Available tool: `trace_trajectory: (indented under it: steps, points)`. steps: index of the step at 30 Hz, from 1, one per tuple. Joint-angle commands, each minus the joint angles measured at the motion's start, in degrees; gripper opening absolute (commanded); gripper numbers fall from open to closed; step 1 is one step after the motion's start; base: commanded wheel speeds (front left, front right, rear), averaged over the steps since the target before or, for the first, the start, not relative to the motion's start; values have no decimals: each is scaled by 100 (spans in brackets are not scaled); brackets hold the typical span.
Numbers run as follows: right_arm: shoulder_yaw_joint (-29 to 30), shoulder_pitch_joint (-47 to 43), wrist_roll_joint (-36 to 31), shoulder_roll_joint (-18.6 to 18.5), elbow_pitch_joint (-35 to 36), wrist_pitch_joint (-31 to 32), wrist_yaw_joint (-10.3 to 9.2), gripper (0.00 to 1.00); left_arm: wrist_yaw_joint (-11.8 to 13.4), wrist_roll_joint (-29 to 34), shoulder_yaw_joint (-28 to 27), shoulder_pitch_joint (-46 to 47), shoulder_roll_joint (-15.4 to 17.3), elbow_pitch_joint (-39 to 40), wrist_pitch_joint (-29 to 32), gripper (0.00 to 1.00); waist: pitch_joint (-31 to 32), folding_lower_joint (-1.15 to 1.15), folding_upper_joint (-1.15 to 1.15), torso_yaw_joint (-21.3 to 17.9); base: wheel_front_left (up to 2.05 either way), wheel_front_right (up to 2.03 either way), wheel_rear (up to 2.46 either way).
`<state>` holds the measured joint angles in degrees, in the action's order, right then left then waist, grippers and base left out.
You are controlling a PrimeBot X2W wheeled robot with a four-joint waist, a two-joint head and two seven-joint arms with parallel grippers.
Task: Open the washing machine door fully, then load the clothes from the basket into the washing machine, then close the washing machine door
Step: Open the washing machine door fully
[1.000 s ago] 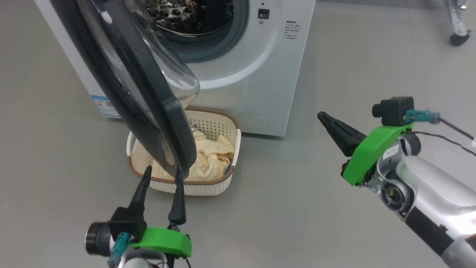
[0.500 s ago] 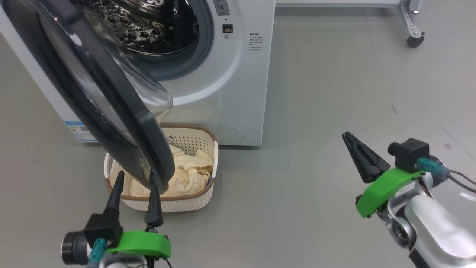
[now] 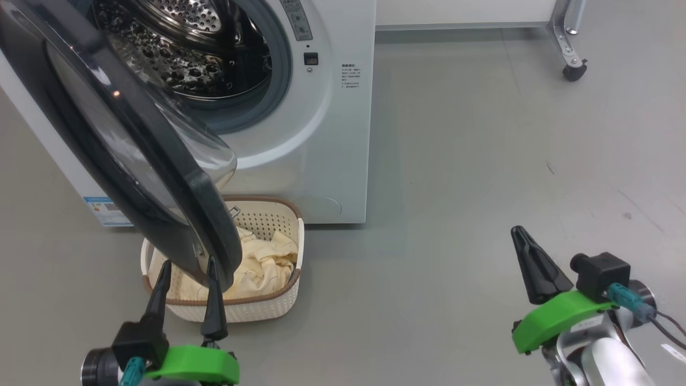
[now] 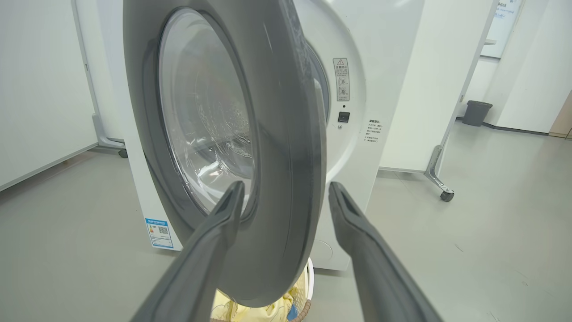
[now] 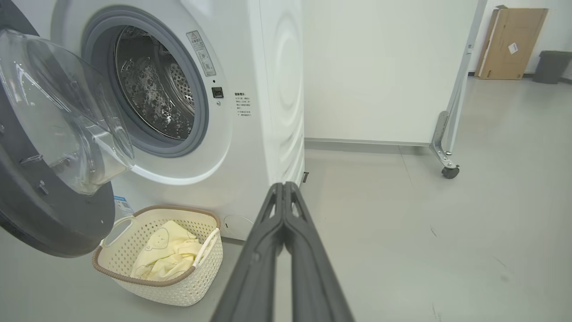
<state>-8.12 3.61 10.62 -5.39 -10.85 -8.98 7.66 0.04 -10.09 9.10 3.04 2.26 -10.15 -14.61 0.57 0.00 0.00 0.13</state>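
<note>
- My left fingers [image 3: 212,273] are spread wide, straddling the lower rim of the washing machine door [image 3: 206,225], placed to swing it wider.
- My right fingers [image 3: 518,231] are pressed together, idle, well right of the door.
- Beneath the door sits the basket [image 3: 268,313], holding the clothes [image 3: 262,268].
- Behind the door, the washing machine [image 3: 327,134] awaits loading.

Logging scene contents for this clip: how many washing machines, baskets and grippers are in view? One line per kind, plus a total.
White front-loading washing machine with steel drum: 1
Cream perforated plastic basket with brown rim: 1
Dark two-fingered grippers on green mounts: 2 (left gripper, right gripper)
Total: 4
</note>
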Motion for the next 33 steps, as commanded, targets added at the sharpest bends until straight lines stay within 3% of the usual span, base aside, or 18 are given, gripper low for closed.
trace_trajectory:
  steps: [1, 2, 33]
  points:
    - [-38, 169, -97, -6, 243, 5, -17, 87, 12, 20, -226, 185, 62, 214, -39, 100, 0, 0, 0, -3, 0, 0, 0]
    - [22, 132, -175, 34, 285, 13, -17, 100, 11, 22, -226, 185, 62, 213, -39, 100, 3, 0, 0, -8, 0, 0, 0]
    - [154, 4, -455, 244, 430, 121, -17, 100, -9, 87, -185, 242, 62, 66, -39, 100, -61, 0, 0, 2, 0, 0, 0]
